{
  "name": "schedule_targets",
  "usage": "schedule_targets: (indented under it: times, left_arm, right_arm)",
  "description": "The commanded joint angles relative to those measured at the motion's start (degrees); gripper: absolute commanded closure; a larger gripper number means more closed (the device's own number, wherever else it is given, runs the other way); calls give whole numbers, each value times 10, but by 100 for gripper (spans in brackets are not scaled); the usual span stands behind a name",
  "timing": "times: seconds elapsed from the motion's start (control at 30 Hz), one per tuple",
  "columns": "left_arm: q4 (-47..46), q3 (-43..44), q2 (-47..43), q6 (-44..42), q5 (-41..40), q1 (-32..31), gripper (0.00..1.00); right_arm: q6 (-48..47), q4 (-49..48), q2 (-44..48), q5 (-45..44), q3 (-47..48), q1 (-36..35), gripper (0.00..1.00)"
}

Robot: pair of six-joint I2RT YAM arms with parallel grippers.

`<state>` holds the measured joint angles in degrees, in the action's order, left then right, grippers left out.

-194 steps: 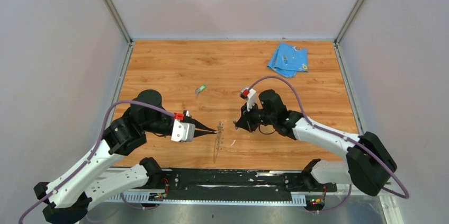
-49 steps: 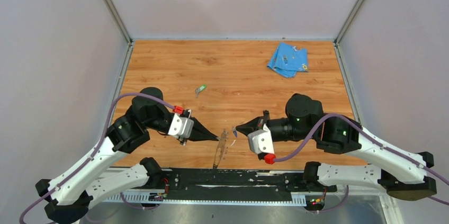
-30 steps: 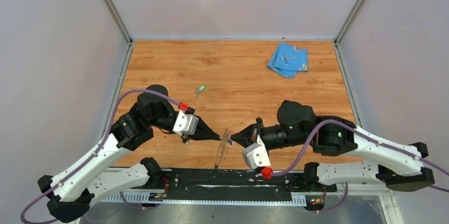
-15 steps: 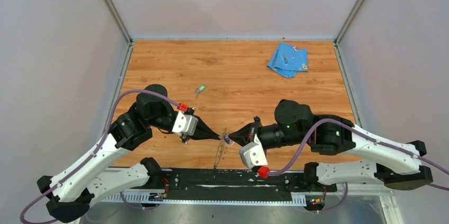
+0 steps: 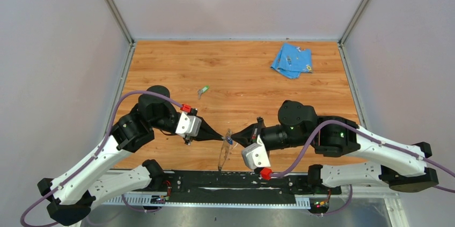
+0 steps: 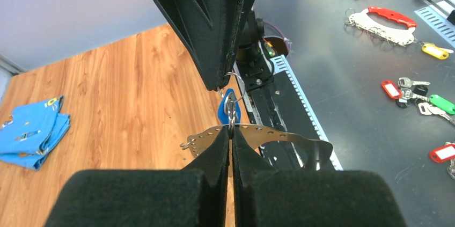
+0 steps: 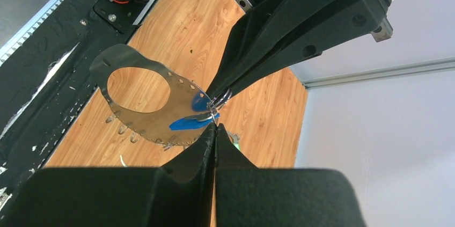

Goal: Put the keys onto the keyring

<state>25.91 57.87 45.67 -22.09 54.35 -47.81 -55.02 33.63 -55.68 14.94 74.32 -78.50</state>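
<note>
**Grippers meet tip to tip over the table's near edge**

The left gripper [image 5: 220, 139] and right gripper [image 5: 236, 140] point at each other high above the near part of the table [image 5: 241, 66], their tips almost touching. Both have their fingers pressed fully together.

The left gripper pinches the top edge of the keyring [image 5: 222, 154]. The keyring is held off the table and hangs down from the pinch toward the arm bases. In the right wrist view it shows as a thin grey band [image 7: 161, 122] around an oval opening, with a row of small holes along one side.

The right gripper [image 7: 215, 129] is clamped on the blue key [image 5: 229, 141], which sits between the two tips. In the left wrist view the key's blue head [image 6: 227, 110] hangs below the right gripper's tip on a wire loop [image 6: 234, 79]. Its lower end reaches the band right at the left gripper's [image 6: 231, 130] pinch. Whether the key is threaded on the keyring cannot be told.

The green key [image 5: 203, 92] lies alone on the table, well behind the grippers. A folded cloth [image 5: 291, 59] lies at the far right corner.
</note>
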Motion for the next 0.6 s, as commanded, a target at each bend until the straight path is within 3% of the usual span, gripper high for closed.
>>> schedule_targets:
  times: [0.0, 0.57]
  left_arm:
    - [-3, 19, 1, -3, -2, -3, 100]
    - [18, 20, -6, -27, 3, -3, 100]
  right_arm:
    - [13, -10, -2, -9, 15, -10, 100]
    - [25, -20, 1, -67, 2, -10, 100]
